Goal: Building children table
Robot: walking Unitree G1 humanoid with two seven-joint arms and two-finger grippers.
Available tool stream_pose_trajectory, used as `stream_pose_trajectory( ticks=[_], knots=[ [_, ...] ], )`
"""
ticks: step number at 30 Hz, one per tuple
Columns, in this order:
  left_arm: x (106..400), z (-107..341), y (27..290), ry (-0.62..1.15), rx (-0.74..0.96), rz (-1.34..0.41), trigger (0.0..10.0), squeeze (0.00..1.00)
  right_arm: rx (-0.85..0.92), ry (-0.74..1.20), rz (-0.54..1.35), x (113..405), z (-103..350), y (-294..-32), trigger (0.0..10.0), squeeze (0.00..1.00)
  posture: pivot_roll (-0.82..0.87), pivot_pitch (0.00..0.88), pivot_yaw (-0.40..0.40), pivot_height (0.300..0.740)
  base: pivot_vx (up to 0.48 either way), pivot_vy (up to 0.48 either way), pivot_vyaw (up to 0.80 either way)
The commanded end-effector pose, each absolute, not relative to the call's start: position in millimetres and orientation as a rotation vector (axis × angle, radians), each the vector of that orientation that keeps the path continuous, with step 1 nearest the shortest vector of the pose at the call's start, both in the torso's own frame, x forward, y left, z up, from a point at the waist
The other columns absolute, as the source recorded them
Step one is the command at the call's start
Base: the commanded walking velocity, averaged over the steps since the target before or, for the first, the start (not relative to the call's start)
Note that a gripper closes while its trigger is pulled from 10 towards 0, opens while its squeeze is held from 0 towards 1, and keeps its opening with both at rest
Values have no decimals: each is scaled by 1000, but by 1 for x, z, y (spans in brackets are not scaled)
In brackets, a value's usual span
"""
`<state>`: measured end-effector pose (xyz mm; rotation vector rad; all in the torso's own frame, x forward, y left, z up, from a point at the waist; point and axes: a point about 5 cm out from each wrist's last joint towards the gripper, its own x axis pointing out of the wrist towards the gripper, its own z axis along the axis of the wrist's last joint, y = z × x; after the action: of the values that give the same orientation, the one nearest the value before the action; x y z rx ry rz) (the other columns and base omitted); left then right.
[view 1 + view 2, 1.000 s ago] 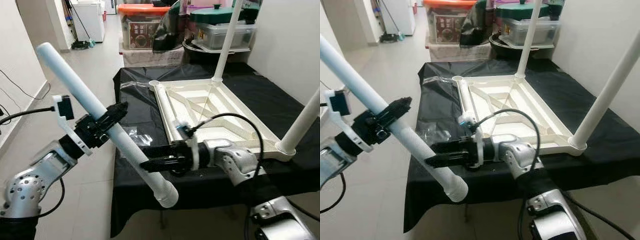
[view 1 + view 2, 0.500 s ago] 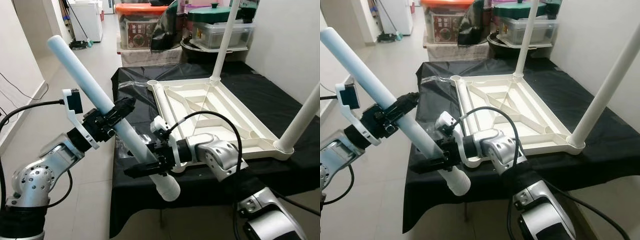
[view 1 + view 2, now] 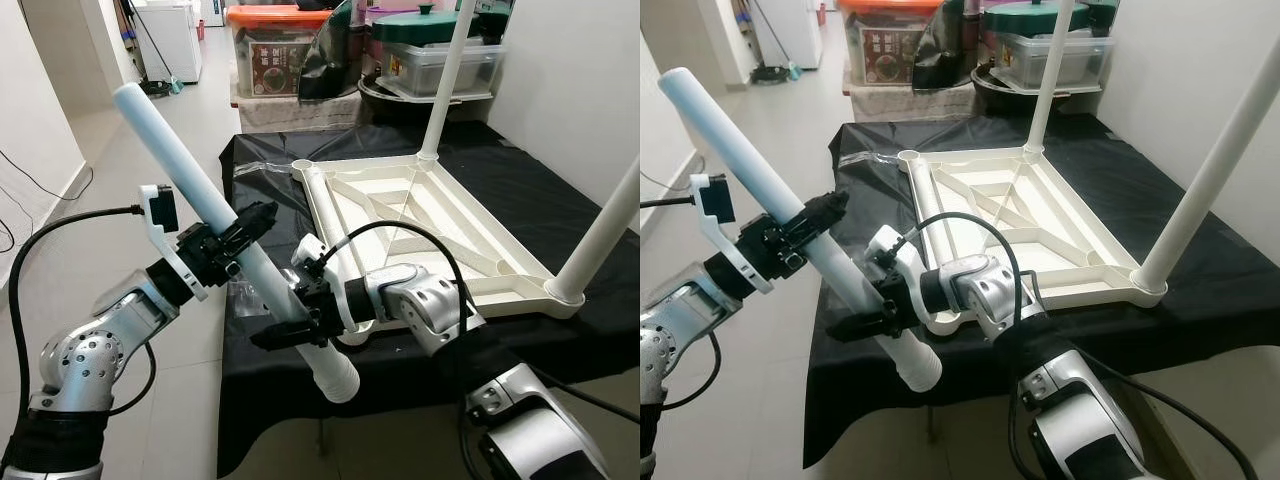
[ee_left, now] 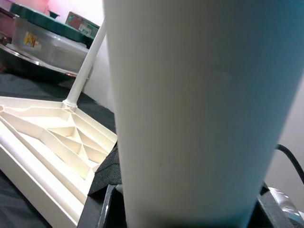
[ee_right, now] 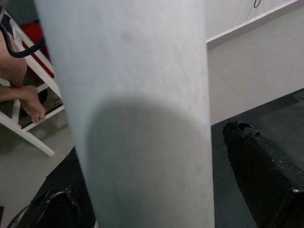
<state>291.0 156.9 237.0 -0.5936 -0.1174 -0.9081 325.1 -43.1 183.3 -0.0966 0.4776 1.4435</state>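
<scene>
My left gripper (image 3: 243, 236) clamped round the slanted white table leg (image 3: 187, 175), my right gripper (image 3: 283, 333) open around it lower down; upturned tabletop (image 3: 420, 225) on black cloth (image 3: 268, 225)

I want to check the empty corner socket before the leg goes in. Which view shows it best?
The left eye view: the open socket sits unobstructed at the tabletop's far left corner. The right eye view shows it too; both wrist views are blocked by the leg.

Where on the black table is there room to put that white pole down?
Bare black cloth lies between the upside-down tabletop and the wall. The near-left corner is crowded: the left claw grips the pole, the right one open around it, above a plastic bag.
</scene>
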Motion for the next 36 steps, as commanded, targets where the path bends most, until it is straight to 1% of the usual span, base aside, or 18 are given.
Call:
stream_pose_trajectory(
  ticks=[1, 5, 6, 7, 9, 10, 11, 21, 22, 24, 25, 28, 36],
  knots=[
    [291, 247, 151, -165, -588, -954, 10000, 0, -111, 477, 1464, 323, 186, -35, 10000, 0, 41, 0, 3, 740, 0, 0, 0],
    [293, 246, 151, -166, -585, -951, 10000, 0, -101, 464, 1495, 320, 189, -31, 10000, 0, 36, 0, 7, 740, 0, 0, 0],
    [293, 246, 152, -166, -585, -949, 10000, 0, -106, 461, 1501, 319, 190, -30, 9255, 0, 36, 0, 7, 740, 0, 0, 0],
    [294, 245, 152, -167, -586, -948, 10000, 0, -109, 458, 1506, 318, 190, -29, 8824, 0, 33, 0, 9, 740, 0, 0, 0],
    [294, 245, 152, -168, -586, -947, 10000, 0, -111, 457, 1509, 318, 190, -29, 8824, 0, 33, 0, 9, 740, 0, 0, 0],
    [294, 245, 153, -168, -585, -946, 10000, 0, -114, 457, 1513, 317, 190, -28, 8118, 0, 33, 0, 9, 740, 0, 0, 0],
    [295, 245, 153, -171, -586, -944, 10000, 0, -116, 460, 1518, 316, 190, -27, 10000, 0, 33, 0, 9, 740, 0, 0, 0],
    [298, 246, 155, -183, -589, -936, 10000, 0, -136, 467, 1520, 313, 186, -20, 10000, 0, 30, 0, 11, 740, 0, 0, 0],
    [299, 247, 154, -187, -589, -938, 10000, 0, -142, 475, 1520, 313, 184, -20, 4706, 0, 30, 0, 11, 740, 0, 0, 0],
    [299, 248, 154, -189, -589, -939, 10000, 0, -147, 481, 1521, 312, 183, -19, 4706, 0, 30, 0, 11, 740, 0, 0, 0],
    [299, 249, 153, -193, -590, -943, 10000, 0, -157, 493, 1521, 312, 181, -19, 0, 0, 30, 0, 11, 740, 0, 0, 0],
    [301, 252, 151, -202, -593, -949, 10000, 0, -195, 518, 1488, 313, 175, -18, 0, 0, 30, 0, 11, 740, 0, 0, 0],
    [302, 251, 149, -206, -592, -947, 10000, 0, -204, 522, 1462, 315, 173, -15, 0, 0, 30, 0, 11, 740, 0, 0, 0]
  ],
)
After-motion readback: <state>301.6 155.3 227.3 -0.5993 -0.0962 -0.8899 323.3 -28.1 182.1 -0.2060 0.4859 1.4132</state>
